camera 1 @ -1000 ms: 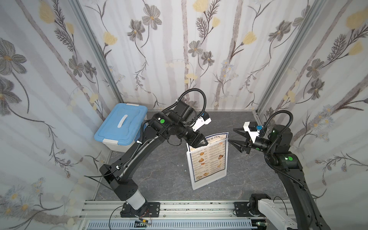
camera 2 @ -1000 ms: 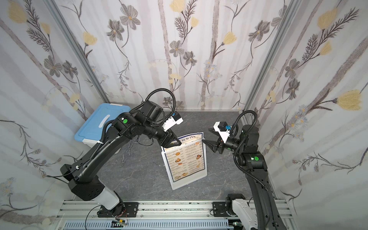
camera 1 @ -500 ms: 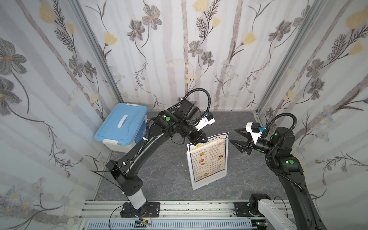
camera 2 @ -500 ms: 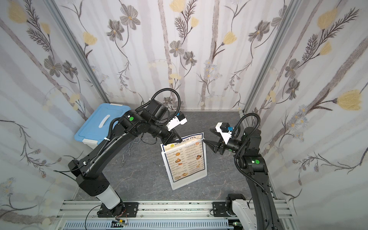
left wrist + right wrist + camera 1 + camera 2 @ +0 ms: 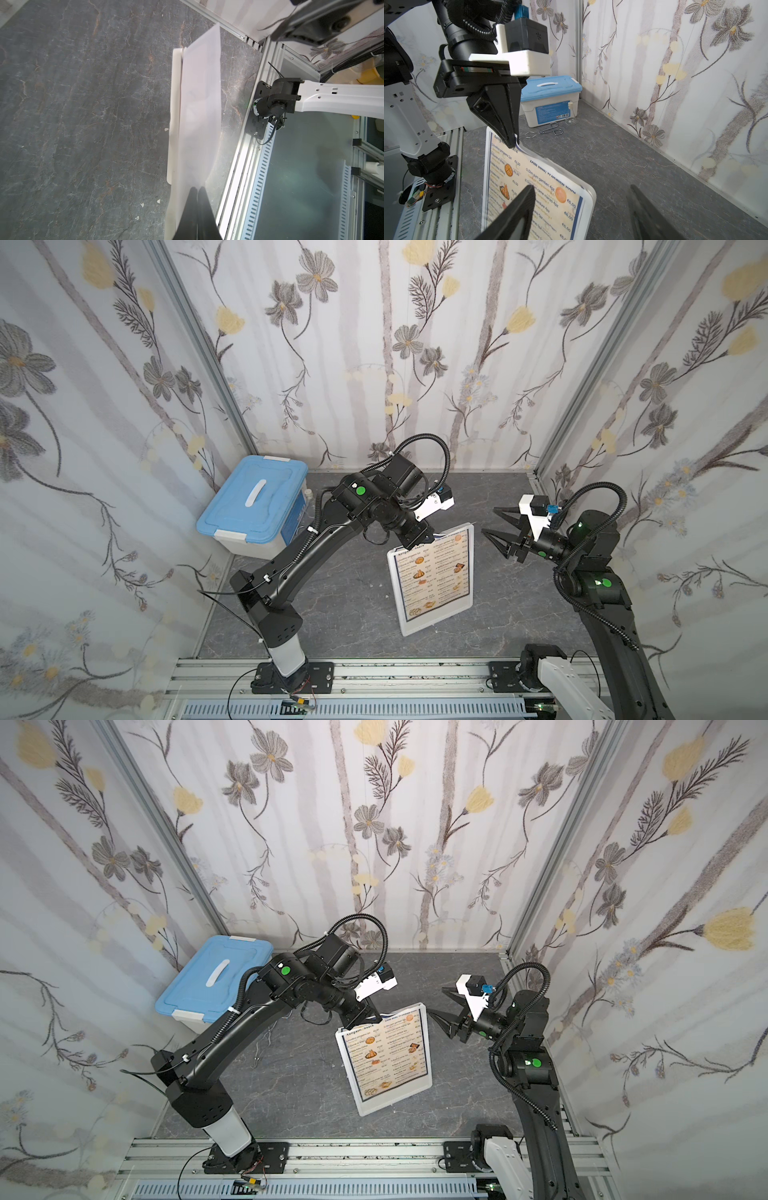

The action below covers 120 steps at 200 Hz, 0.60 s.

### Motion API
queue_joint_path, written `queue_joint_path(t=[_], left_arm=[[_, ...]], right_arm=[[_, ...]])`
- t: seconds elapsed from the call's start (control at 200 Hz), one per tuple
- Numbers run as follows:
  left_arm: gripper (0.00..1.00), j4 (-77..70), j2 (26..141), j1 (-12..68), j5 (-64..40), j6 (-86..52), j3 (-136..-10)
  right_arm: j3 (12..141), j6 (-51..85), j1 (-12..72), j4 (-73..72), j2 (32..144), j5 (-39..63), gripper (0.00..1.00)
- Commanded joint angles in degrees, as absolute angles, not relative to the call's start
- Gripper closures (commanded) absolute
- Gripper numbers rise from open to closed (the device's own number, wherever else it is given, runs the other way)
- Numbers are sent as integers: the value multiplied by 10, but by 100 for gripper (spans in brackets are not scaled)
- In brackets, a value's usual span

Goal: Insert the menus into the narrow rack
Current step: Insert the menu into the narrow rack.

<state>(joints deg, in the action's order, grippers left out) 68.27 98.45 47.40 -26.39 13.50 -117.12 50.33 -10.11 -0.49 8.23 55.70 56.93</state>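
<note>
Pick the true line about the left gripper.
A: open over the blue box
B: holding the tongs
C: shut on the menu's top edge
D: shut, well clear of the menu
C: in the right wrist view the left gripper has its jaws closed together on the curled top edge of the menu.

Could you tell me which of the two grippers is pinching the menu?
The left gripper, shut on the top edge of the glossy cream blue-bordered menu sheet; the right gripper stands open beside it, touching nothing.
</note>
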Motion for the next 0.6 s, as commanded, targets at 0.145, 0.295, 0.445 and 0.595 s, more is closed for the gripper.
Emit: queue_joint_path(t=[0.145, 0.295, 0.445, 0.595], left_arm=[[87, 662, 973, 469, -225, 131, -1178], [93, 668, 983, 469, -242, 137, -1178], [98, 670, 990, 470, -266, 137, -1182], [99, 680, 995, 477, -277, 143, -1179]], right_arm=[[499, -91, -6, 55, 555, 575, 28], [499, -91, -6, 55, 555, 577, 28], [499, -92, -6, 56, 555, 577, 28], [499, -93, -6, 58, 555, 577, 28]])
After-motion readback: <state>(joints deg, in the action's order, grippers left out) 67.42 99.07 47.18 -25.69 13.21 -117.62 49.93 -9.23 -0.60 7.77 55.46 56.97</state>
